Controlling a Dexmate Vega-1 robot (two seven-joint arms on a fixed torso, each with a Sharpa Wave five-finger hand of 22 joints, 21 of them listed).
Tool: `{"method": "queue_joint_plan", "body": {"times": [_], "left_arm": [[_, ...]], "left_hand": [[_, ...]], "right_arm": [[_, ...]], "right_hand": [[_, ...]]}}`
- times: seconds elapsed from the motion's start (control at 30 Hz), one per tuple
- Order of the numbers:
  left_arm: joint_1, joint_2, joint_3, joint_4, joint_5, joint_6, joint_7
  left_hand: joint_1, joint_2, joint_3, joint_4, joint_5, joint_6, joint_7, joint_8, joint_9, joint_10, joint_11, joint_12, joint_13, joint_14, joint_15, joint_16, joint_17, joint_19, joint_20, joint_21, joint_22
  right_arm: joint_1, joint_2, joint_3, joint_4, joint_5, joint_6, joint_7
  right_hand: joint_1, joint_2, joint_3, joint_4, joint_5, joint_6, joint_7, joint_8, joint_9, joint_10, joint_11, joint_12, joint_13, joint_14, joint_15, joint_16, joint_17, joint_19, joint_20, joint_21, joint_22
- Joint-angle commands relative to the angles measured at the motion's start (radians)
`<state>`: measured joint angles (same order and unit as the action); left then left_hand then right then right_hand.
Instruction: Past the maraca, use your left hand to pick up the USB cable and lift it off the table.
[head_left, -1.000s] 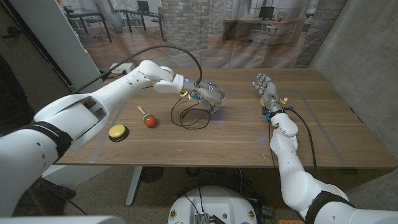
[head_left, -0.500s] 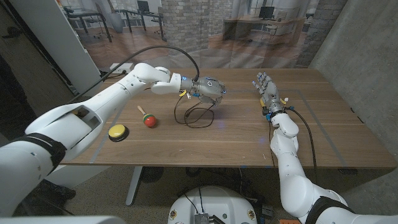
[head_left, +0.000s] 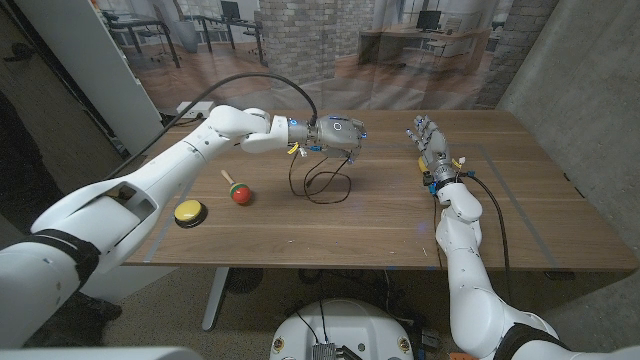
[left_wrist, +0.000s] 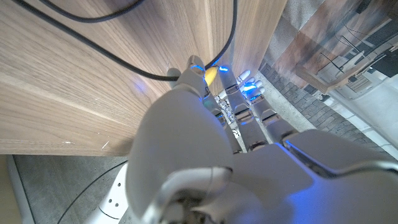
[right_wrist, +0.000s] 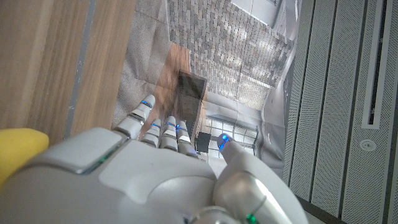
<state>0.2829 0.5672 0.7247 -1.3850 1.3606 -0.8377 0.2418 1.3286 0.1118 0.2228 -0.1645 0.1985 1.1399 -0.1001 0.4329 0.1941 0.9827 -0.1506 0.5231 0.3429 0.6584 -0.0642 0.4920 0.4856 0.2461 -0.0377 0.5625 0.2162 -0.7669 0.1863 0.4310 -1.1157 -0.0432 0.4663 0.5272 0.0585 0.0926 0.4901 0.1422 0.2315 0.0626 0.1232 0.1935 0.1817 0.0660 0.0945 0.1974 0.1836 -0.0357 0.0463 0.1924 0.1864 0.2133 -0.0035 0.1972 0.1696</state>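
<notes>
Raised left robot hand, USB cable dangling

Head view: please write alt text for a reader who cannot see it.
The left hand holds a black USB cable whose loops hang down towards the wooden table. A red maraca and a yellow button lie nearer the robot, and the right hand waits, fingers apart, at the table's right.

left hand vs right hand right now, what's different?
The left hand grips the USB cable, which hangs from it in loops; the right hand holds nothing, fingers apart. The left hand is raised above the middle of the table, past the maraca; the right hand is held higher, at the table's right side. Both are the same pale five-finger build.
</notes>
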Motion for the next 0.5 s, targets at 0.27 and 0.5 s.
{"method": "queue_joint_plan", "body": {"times": [0.27,0.5], "left_arm": [[0.081,0.022,-0.080,-0.122,0.000,0.079,0.027],[0.096,0.022,-0.095,-0.140,0.007,0.104,0.060]], "left_hand": [[0.013,0.004,-0.003,0.006,0.006,0.008,0.000,0.006,0.004,0.073,-0.044,0.028,0.170,0.012,-0.176,0.011,0.018,-0.001,-0.004,0.011,0.002],[0.015,0.004,-0.004,0.007,0.007,0.011,-0.002,0.006,0.004,0.073,-0.044,0.028,0.175,0.014,-0.176,0.014,0.027,0.000,-0.006,0.015,0.002]], "right_arm": [[-0.034,0.013,-0.003,-0.065,0.009,-0.010,0.013],[-0.041,0.017,-0.006,-0.077,0.009,-0.012,0.015]], "right_hand": [[-0.001,0.047,0.011,0.001,0.003,0.005,0.005,-0.001,0.003,0.004,0.003,-0.003,0.005,0.005,0.002,-0.001,0.002,0.006,0.000,-0.003,0.002],[-0.001,0.046,0.011,0.000,0.003,0.004,0.005,-0.002,0.003,0.004,0.003,-0.002,0.005,0.006,0.001,-0.001,0.002,0.007,0.000,-0.002,0.002]]}}
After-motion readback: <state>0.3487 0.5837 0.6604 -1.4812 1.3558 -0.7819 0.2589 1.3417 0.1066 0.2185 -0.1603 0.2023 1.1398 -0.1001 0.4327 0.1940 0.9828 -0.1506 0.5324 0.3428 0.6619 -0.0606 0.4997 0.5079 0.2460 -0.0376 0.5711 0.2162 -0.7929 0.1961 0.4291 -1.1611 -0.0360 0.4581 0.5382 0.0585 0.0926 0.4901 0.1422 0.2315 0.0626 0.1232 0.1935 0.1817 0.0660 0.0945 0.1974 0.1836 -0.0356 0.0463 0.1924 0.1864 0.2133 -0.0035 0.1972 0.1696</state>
